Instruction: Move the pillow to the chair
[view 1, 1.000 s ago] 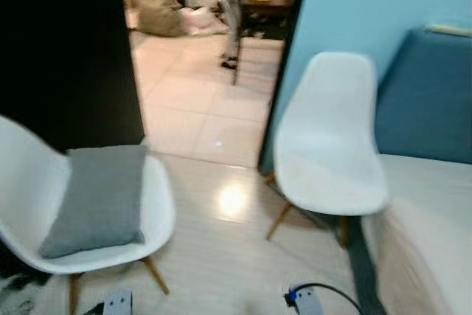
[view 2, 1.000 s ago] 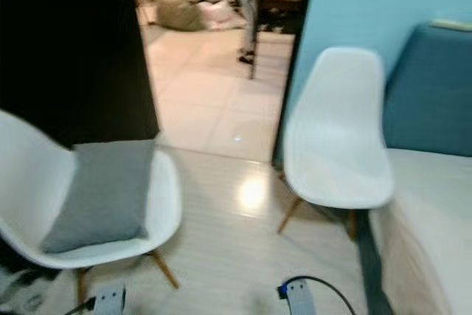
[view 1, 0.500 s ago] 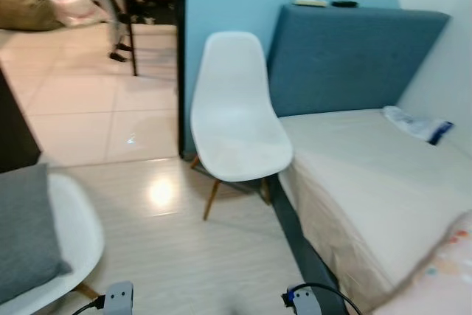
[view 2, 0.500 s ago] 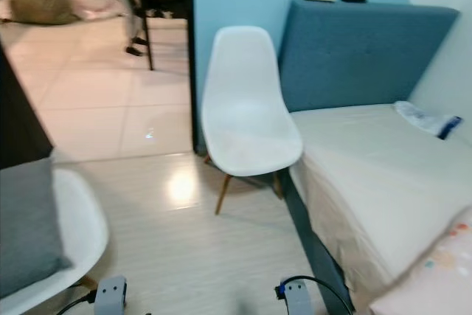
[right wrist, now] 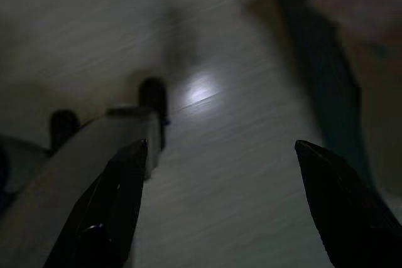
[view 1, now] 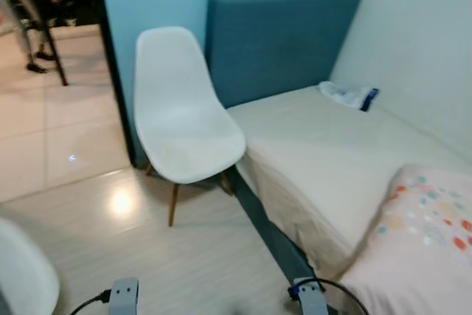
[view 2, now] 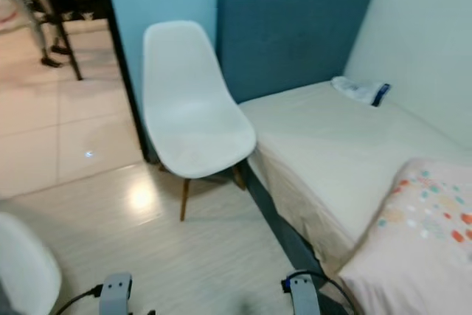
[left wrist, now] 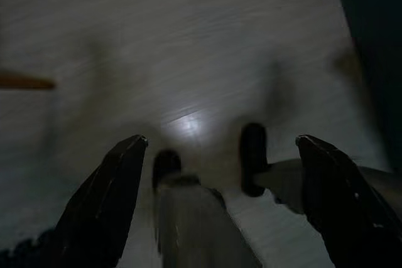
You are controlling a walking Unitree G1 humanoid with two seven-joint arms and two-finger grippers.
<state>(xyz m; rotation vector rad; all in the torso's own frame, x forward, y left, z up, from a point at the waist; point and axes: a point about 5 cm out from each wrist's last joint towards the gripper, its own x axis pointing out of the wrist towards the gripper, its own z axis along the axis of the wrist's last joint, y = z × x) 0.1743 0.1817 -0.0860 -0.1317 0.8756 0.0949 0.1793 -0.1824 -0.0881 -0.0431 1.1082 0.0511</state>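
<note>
A pale pink pillow (view 1: 424,234) with small coloured spots lies at the near end of the bed (view 1: 332,145), its corner reaching toward the bed's front edge. It is the robot's right-hand side of the room. A white chair (view 1: 181,112) on wooden legs stands empty on the floor (view 1: 184,256), just beside the bed's long edge and near the blue headboard (view 1: 280,38). A small white and blue packet (view 1: 348,94) rests at the far end of the bed, by the wall.

Both arms hang low over the floor. The left gripper (left wrist: 220,174) has its fingers wide apart with nothing between them, and the right gripper (right wrist: 220,180) likewise — spread and empty, with the bed's dark base at one side of its view.

The pillow looks soft, light and floppy, so it will likely sag and fold when lifted. A pinch on a bare corner might slip off the fabric; a deeper bite along the edge nearest the robot — or one gripper on each side — seems safer. It is not fragile, so a firm squeeze should do no harm.
</note>
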